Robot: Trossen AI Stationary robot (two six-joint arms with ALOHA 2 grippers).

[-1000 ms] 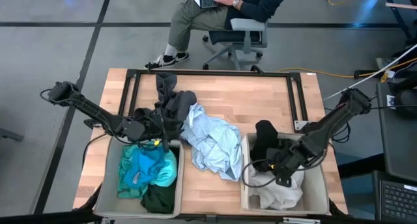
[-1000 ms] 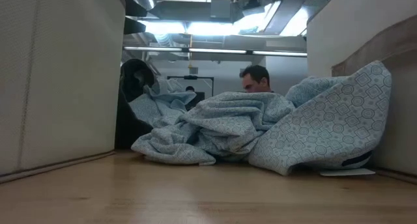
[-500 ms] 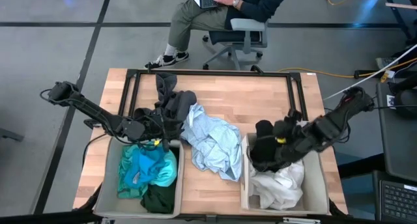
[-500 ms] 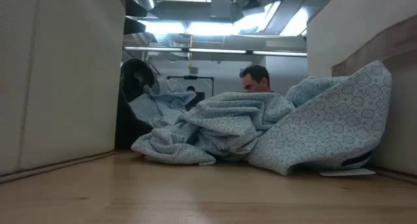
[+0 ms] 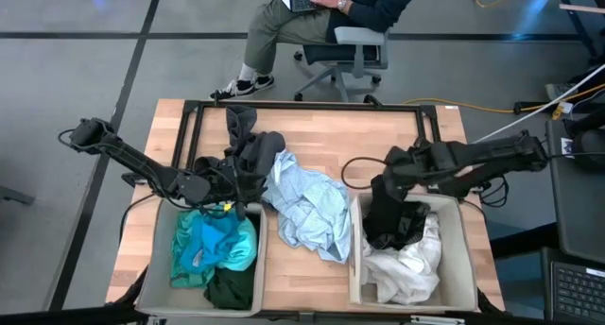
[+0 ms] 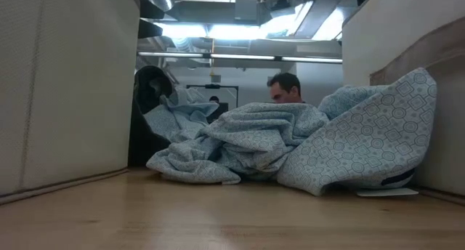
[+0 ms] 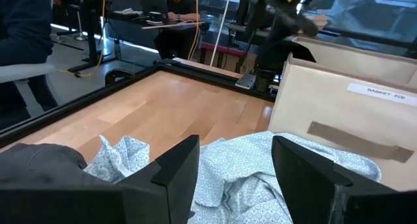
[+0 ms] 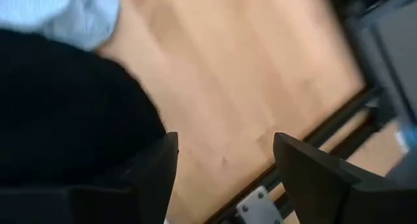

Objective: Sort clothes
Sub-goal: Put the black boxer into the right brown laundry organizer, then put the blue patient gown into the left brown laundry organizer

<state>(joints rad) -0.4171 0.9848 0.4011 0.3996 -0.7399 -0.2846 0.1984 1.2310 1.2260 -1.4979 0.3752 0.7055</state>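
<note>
A pale light-blue garment (image 5: 307, 207) lies crumpled on the table between two beige bins; it also shows in the low view (image 6: 276, 144). A dark grey garment (image 5: 248, 145) lies beside it, toward the far left. The left bin (image 5: 262, 264) holds a turquoise garment (image 5: 213, 240) and a dark green one (image 5: 232, 287). The right bin (image 5: 468, 259) holds a white garment (image 5: 406, 268) with a black one (image 5: 392, 221) on its far part. My left gripper (image 7: 234, 152) is open just left of the pale-blue cloth (image 7: 241, 185). My right gripper (image 5: 383, 179) is open just beyond the right bin's far wall, with the black cloth (image 8: 58, 107) beside it.
A black metal frame (image 5: 302, 106) runs along the table's far part. A person sits on a chair (image 5: 354, 46) beyond the far edge. Bare wood (image 5: 359, 145) lies between the frame and the clothes.
My right gripper has risen out of the right bin and gone toward the table's far edge. The black garment, which stood heaped at the bin's far wall, still stands there. My left arm has kept still.
</note>
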